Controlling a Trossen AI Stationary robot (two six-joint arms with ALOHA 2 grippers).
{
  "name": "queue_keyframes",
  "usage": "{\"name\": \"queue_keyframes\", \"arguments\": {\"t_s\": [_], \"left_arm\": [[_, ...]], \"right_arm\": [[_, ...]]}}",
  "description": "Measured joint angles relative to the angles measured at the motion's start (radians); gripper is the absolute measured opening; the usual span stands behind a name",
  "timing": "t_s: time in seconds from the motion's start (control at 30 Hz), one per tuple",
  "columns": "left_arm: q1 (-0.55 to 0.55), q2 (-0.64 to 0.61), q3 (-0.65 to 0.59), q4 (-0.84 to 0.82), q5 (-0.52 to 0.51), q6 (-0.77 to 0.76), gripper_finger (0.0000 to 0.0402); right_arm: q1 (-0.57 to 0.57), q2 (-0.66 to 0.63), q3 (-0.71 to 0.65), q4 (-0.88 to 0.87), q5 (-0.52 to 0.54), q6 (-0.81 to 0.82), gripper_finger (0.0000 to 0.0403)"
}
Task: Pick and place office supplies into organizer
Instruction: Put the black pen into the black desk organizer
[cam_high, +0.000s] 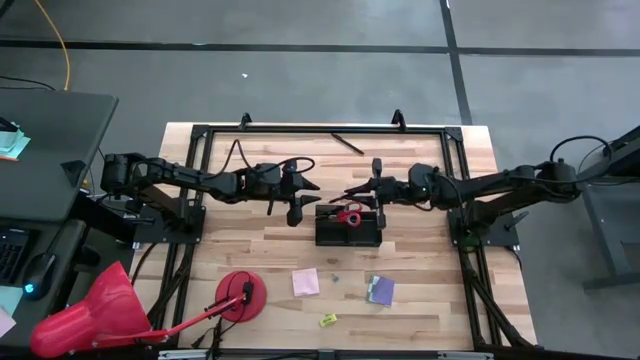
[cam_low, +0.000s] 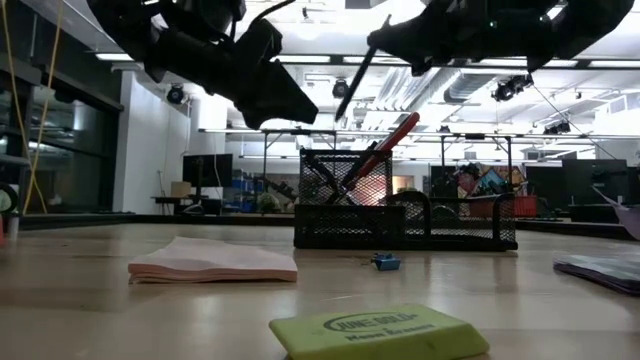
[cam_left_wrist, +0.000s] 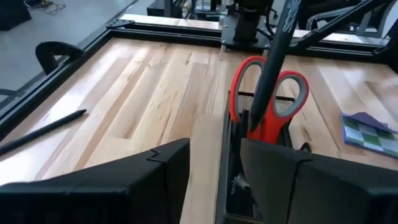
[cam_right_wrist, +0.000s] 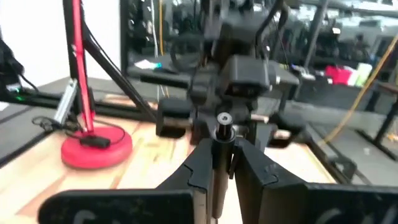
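The black mesh organizer (cam_high: 350, 236) stands mid-table. Red-handled scissors (cam_left_wrist: 268, 118) stand in it, handles up, leaning on its rim. My right gripper (cam_high: 352, 192) hangs over it from the right, shut on a dark pen (cam_left_wrist: 277, 50) that slants down toward the scissors. My left gripper (cam_left_wrist: 214, 149) hovers open just left of the organizer, touching nothing. On the table lie another dark pen (cam_high: 348, 142), a pink pad (cam_high: 306, 282), a purple pad (cam_high: 380, 290), a yellow eraser (cam_low: 380, 332) and a small blue piece (cam_low: 385, 262). My right gripper pinches the pen between its two fingers, near the pen's upper end (cam_right_wrist: 223, 121). The fingers reach in about level from the table's right. The pen slants down toward the left, its lower end (cam_low: 340, 112) over the organizer; whether that end touches it I cannot tell.
A red lamp with a cone shade (cam_high: 85, 310) and a round base (cam_high: 240, 295) sits at the near left. Black frame rails (cam_high: 320, 128) run along the table's far and side edges. Bare wood lies left of the organizer.
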Motion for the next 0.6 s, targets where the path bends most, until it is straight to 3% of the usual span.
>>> {"name": "queue_keyframes", "arguments": {"t_s": [0.13,0.3,0.6], "left_arm": [[0.000,-0.022,0.000,-0.031,-0.014,0.000,0.0135],[0.000,-0.101,0.006,-0.071,-0.206,0.000,0.0136],[0.000,-0.148,0.007,-0.096,-0.220,0.001,0.0136]], "right_arm": [[0.030,0.000,0.000,-0.031,0.070,-0.007,0.0024],[0.043,0.018,0.000,-0.044,0.099,0.000,0.0024],[0.033,0.131,0.000,0.064,0.110,0.035,0.0024]]}}
